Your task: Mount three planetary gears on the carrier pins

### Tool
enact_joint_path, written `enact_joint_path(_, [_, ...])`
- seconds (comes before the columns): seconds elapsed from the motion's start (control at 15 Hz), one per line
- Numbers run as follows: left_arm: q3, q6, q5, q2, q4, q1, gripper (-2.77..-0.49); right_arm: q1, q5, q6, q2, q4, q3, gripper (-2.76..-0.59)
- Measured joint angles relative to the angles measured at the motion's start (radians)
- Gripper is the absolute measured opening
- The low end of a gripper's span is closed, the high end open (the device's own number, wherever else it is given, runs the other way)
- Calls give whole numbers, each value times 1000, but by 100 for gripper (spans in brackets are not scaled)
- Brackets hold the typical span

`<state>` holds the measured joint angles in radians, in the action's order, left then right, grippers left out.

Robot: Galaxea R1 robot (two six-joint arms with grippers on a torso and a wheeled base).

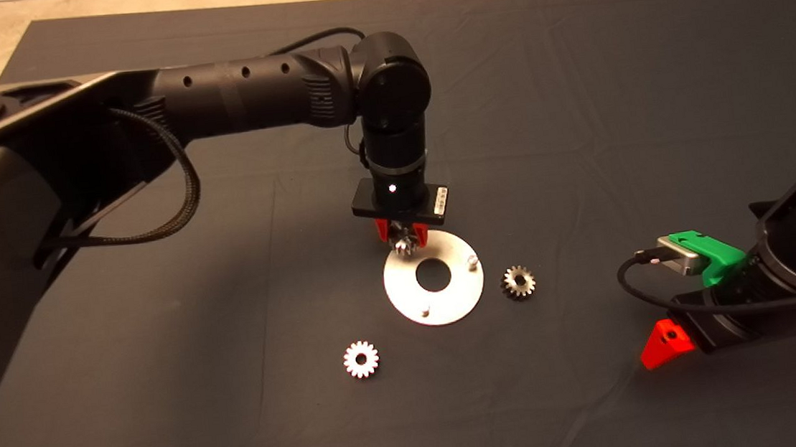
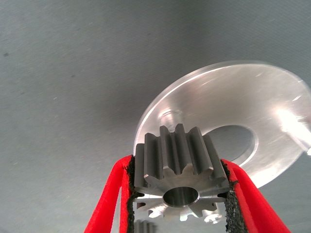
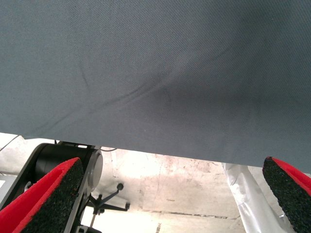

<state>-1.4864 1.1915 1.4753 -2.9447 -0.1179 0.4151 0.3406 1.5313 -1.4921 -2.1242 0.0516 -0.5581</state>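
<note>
Clearly, going from the left edge of the mat [image 1: 574, 93] to the right, the first loose gear [image 1: 361, 360] lies flat toward the near edge, apart from the disc [image 1: 404, 291]. Next comes the left gripper [image 1: 404, 237], which hangs over the far-left part of the disc rim; its two red fingers [image 2: 108, 213] are closed on the held gear [image 2: 182, 182], with the black pads pressing on the teeth at two opposite sides and the centre hole left free. In the left wrist view one pin [image 2: 168, 115] stands on the disc just beyond this gear, so the gear is near it but not yet on it. Two more pins [image 1: 472, 261] [image 1: 424, 312] stand bare near the rim, one at the right side and one at the near side. The second loose gear [image 1: 518, 282] lies on the mat just beside the right rim of the disc. The right gripper [image 1: 668, 344] waits near the right edge of the mat, its fingers wide apart and holding nothing. I judge the gears to be solid metal: small but rather heavy for their size, stiff, smooth and a little slippery. They are best taken across the teeth, as here, with the bore kept level above the pin.
</note>
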Motion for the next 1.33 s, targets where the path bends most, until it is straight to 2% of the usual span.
enact_joint_path(0.87, [0,2,-11,0,1,-2,-237,0,0,0,0,0,0,-60])
enact_joint_path(1.07, [0,9,-31,0,1,-2,-237,0,0,0,0,0,0,-60])
enact_joint_path(1.33, [0,16,-36,0,1,-2,-237,0,0,0,0,0,0,-60])
